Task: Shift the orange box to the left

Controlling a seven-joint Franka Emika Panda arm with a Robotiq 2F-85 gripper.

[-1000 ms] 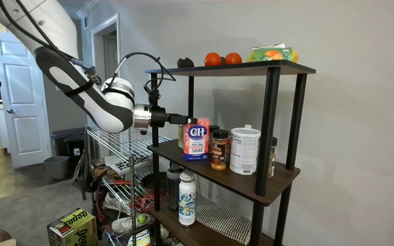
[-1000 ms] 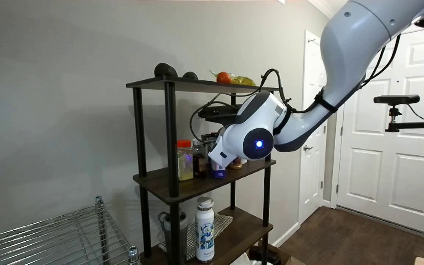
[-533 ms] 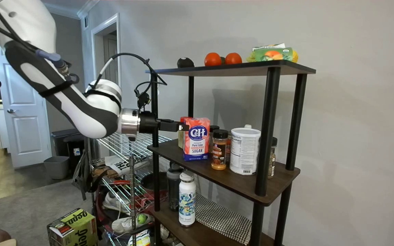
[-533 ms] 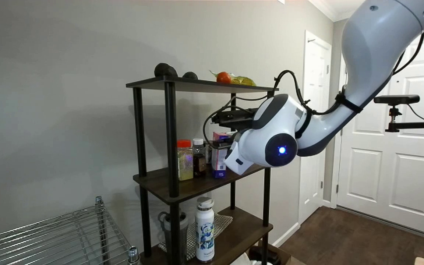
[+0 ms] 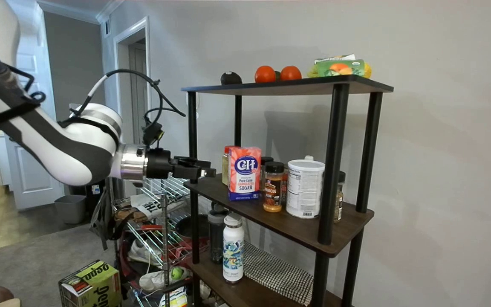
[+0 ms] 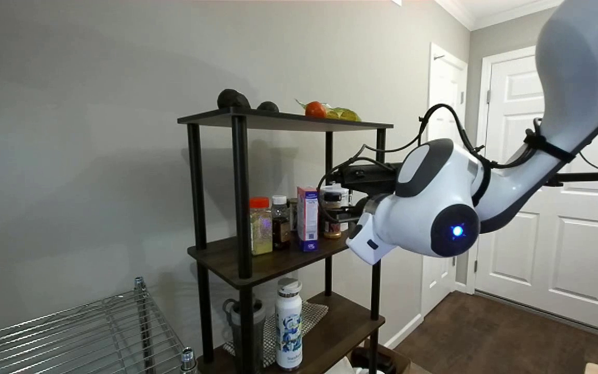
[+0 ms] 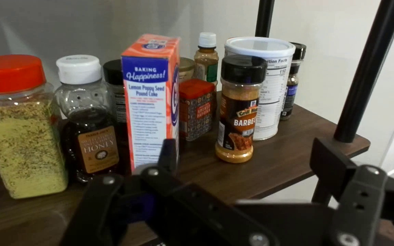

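The orange box (image 5: pixel 245 173) stands upright on the middle shelf (image 5: pixel 296 232), with its C&H front showing in an exterior view. It also shows in an exterior view (image 6: pixel 308 218) from its narrow side. In the wrist view the orange box (image 7: pixel 147 102) is left of centre, with its recipe side facing the camera. My gripper (image 7: pixel 244 150) is open and holds nothing. Its left finger overlaps the box's lower right edge in the wrist view, and its right finger is near the shelf post. In an exterior view the gripper (image 5: pixel 207 170) is apart from the box, at the shelf's edge.
A red-lidded jar (image 7: pixel 19 130) and a honey bottle (image 7: pixel 92 136) stand left of the box in the wrist view. A barbecue jar (image 7: pixel 239 112), a red tin (image 7: pixel 197 109) and a white canister (image 7: pixel 272 89) stand right. A black post (image 7: pixel 371 71) rises at the right corner.
My gripper has drawn back from the shelf and sunk a little. It overlapped the orange box's top in an exterior view and is now apart from it. The box has not moved.
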